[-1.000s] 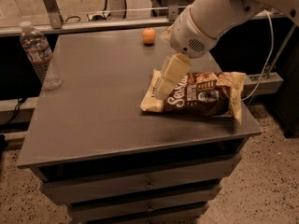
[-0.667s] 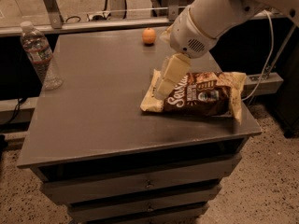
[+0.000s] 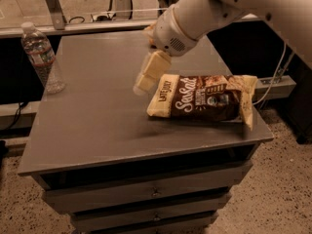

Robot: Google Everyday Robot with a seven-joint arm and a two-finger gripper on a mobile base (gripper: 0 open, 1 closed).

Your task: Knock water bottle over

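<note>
The water bottle (image 3: 43, 57) is small, clear and ribbed, with a white cap and a thin label band. It stands upright at the far left edge of the grey table (image 3: 97, 126). My gripper (image 3: 143, 83) hangs from the white arm over the middle of the table, just left of the chip bag (image 3: 204, 99). It is well to the right of the bottle, about a bag's length away, and holds nothing that I can see.
The brown and cream chip bag lies flat on the right half of the table. The arm hides the far middle of the table. The table has drawers below its front edge (image 3: 146, 191). A ledge (image 3: 73, 26) runs behind it.
My gripper has moved left, off the chip bag's left end, toward the bottle's side of the table. The arm now covers the orange thing at the back. Bottle and bag have not moved.
</note>
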